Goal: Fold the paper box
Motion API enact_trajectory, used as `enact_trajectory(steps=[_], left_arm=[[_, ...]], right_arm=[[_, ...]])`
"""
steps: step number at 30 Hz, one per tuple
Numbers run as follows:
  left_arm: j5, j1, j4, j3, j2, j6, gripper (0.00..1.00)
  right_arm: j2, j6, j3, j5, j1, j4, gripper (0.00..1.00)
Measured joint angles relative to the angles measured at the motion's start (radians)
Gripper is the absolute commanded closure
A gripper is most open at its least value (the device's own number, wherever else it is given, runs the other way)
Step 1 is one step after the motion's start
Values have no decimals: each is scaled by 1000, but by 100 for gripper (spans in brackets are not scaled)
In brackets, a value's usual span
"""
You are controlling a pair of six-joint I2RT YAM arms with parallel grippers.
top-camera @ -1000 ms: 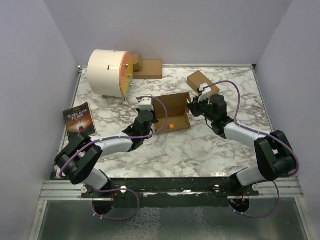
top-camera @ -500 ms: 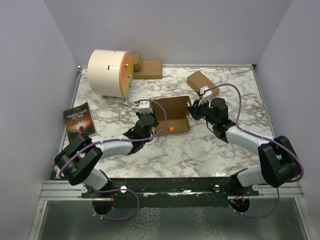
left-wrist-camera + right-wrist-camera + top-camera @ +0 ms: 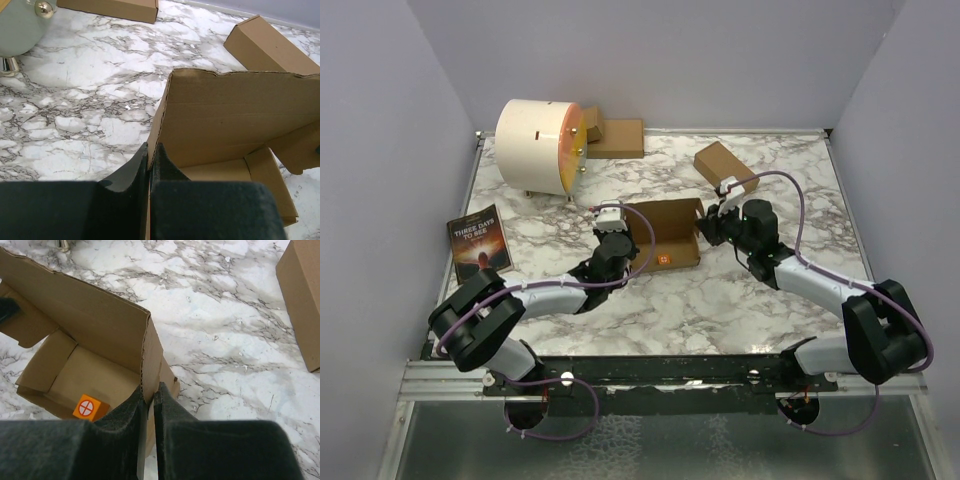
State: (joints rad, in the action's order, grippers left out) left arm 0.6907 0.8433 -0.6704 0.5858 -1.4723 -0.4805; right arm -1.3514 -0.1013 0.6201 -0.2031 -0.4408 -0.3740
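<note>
The paper box [image 3: 665,232] is an open brown carton in the middle of the table, with its tall back wall [image 3: 235,117] upright. A small orange cube [image 3: 86,407] with a white crossed circle lies inside it. My left gripper [image 3: 618,232] is at the box's left end, shut on the edge of the left wall [image 3: 150,156]. At the box's right end my right gripper [image 3: 706,227] has its fingers pressed on either side of the end wall's edge [image 3: 149,392].
A second brown carton [image 3: 723,165] lies behind the right gripper. A white drum [image 3: 538,145] and a flat brown carton [image 3: 617,138] are at the back left. A dark book [image 3: 478,238] lies at the left edge.
Both grippers have shifted a little toward the near edge, carrying the box with them. The box has turned to lie more squarely across the table.
</note>
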Motion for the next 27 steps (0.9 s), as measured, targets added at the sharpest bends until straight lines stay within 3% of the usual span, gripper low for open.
enact_trajectory(steps=[18, 27], left_arm=[[18, 34, -77, -61, 14, -8, 100], [43, 49, -41, -58, 19, -88, 99]], right_arm=[[11, -18, -15, -4, -5, 57, 90], [28, -16, -18, -8, -5, 87, 90]])
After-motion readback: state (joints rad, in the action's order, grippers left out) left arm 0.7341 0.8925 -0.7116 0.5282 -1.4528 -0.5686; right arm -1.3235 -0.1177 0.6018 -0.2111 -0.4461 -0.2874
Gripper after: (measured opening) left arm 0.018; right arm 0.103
